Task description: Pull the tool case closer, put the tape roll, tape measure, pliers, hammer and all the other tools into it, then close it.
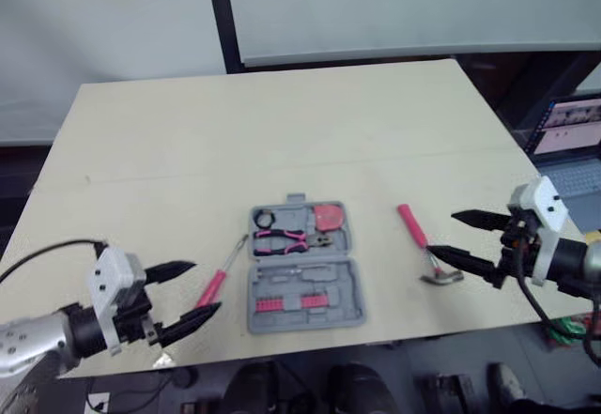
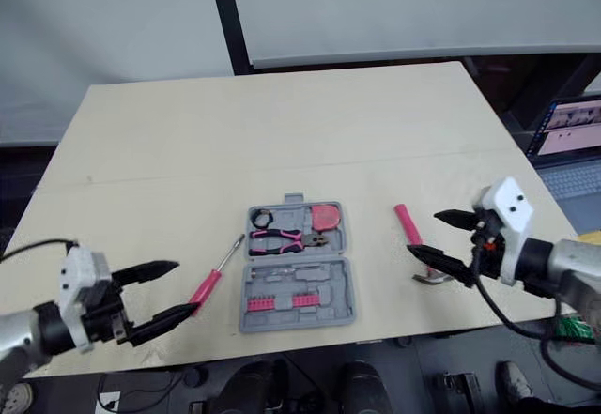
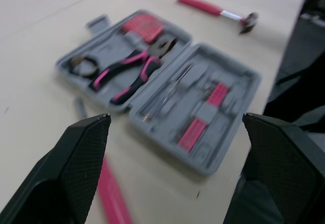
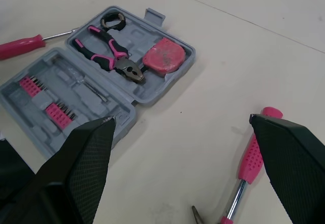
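Observation:
The grey tool case (image 1: 302, 268) lies open near the table's front edge. In its far half sit the pink-handled pliers (image 1: 286, 238), the pink tape measure (image 1: 329, 216) and the black tape roll (image 1: 264, 218); the near half holds pink bit strips (image 4: 45, 102). A pink-handled hammer (image 1: 421, 241) lies right of the case, its head toward the front edge. A pink-handled screwdriver (image 1: 219, 277) lies left of the case. My left gripper (image 1: 186, 294) hovers open just left of the screwdriver. My right gripper (image 1: 458, 237) is open beside the hammer head.
The beige table (image 1: 282, 132) stretches far behind the case. A laptop (image 1: 571, 137) sits off the table's right side. The front edge runs just below the case and both grippers.

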